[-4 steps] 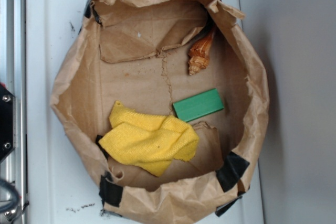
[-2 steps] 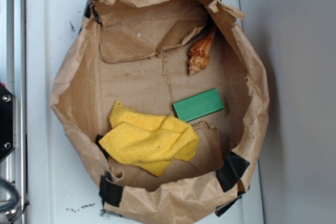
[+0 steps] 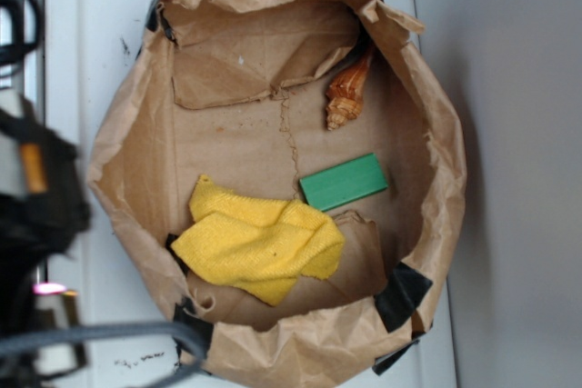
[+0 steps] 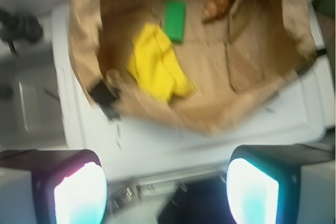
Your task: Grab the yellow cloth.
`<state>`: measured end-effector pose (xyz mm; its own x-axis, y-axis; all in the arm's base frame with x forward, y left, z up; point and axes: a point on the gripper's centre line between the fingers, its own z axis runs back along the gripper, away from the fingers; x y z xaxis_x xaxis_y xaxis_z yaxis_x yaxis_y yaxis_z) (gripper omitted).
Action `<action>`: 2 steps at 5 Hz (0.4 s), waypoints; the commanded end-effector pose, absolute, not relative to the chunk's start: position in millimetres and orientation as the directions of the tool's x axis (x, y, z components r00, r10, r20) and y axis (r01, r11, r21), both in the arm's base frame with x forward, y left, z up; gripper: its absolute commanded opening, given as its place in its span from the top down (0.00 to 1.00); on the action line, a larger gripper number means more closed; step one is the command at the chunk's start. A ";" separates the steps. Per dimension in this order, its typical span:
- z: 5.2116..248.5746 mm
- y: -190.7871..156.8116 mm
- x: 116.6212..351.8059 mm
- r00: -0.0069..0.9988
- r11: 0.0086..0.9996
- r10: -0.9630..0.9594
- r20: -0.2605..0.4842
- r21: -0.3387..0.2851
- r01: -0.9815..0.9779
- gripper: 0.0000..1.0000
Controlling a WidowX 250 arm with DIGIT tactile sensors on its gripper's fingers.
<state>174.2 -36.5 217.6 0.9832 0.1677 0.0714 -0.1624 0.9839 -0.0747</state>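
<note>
at the left edge of the exterior view, you now have the arm [image 3: 36, 206] in frame, a dark blurred mass with cables that was not there a moment ago. nothing inside the paper bag [image 3: 127, 115] has shifted: the yellow cloth [image 3: 259, 244] lies crumpled on the bag floor toward the near-left wall, as before. the green block [image 3: 344, 181] sits just beside its upper right corner, and the brown shell-like object [image 3: 346, 97] rests well apart, up against the far wall.

from the wrist view, the gripper [image 4: 165, 190] hangs outside the bag over the white surface [image 4: 173, 142], its two fingertips [image 4: 79, 192] set wide apart with nothing between them. the picture is smeared, so you are likely mid-swing.

my read is that the approach has only begun. you will need to carry the open jaws over the bag rim and come down on the cloth's bunched middle, keeping clear of the block.
</note>
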 end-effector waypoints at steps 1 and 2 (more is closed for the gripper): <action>189.3 -18.1 243.8 0.963 0.964 0.243 0.121 -0.139 -0.225 0.00; 159.8 -0.9 259.9 0.964 0.964 0.239 0.116 -0.150 -0.221 0.00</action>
